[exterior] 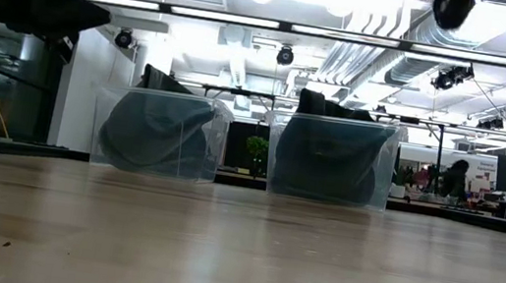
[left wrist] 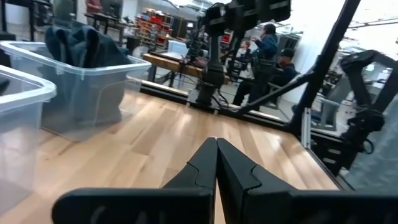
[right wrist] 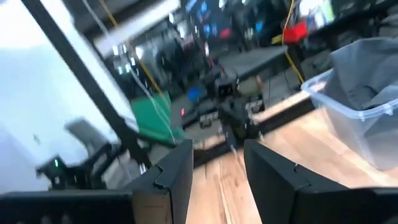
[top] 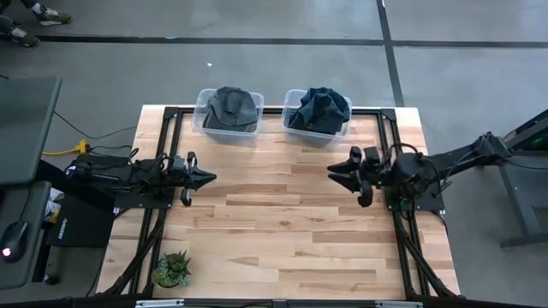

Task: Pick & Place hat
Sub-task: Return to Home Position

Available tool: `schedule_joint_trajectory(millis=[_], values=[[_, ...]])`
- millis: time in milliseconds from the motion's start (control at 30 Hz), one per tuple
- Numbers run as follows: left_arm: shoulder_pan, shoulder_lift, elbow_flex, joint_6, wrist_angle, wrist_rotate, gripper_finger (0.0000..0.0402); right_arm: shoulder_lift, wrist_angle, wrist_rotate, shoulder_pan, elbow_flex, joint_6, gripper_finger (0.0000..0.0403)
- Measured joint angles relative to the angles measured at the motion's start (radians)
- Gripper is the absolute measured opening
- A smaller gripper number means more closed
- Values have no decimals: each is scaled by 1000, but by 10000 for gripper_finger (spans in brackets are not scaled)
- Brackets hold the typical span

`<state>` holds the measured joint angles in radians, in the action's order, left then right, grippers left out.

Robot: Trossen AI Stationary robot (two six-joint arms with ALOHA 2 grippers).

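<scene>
Two clear plastic bins stand at the table's far edge. The left bin (top: 228, 112) holds a dark grey hat (top: 231, 106); the right bin (top: 316, 114) holds a dark blue-black hat (top: 320, 106). Both bins show side by side in the low view, the left bin (exterior: 160, 134) and the right bin (exterior: 332, 160). My left gripper (top: 210, 178) hovers shut over the table's left side, pointing right (left wrist: 216, 146). My right gripper (top: 332, 171) hovers open over the right side, pointing left (right wrist: 217, 152). Neither is near a bin.
A small potted plant (top: 173, 269) sits at the table's near left corner. Black frame rails (top: 387, 137) run along the table's sides. Bare wood (top: 274, 214) lies between the two grippers. People sit in the room beyond (left wrist: 273, 50).
</scene>
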<state>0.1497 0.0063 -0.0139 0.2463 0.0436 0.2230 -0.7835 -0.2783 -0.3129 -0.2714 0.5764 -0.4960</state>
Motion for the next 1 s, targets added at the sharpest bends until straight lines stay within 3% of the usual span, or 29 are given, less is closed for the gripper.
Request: schedule_joint_trajectory(millis=[333, 533, 833, 1000], values=[[0, 5, 0, -33, 2, 24, 0, 196, -394, -149, 4, -404, 2, 138], [1, 5, 0, 53, 4, 31, 1, 280, -598, -150, 4, -561, 3, 138], [1, 5, 0, 54, 4, 31, 1, 409, -552, -139, 73, -566, 208, 137], [1, 5, 0, 54, 4, 31, 1, 610, -361, 19, 120, -566, 194, 122]])
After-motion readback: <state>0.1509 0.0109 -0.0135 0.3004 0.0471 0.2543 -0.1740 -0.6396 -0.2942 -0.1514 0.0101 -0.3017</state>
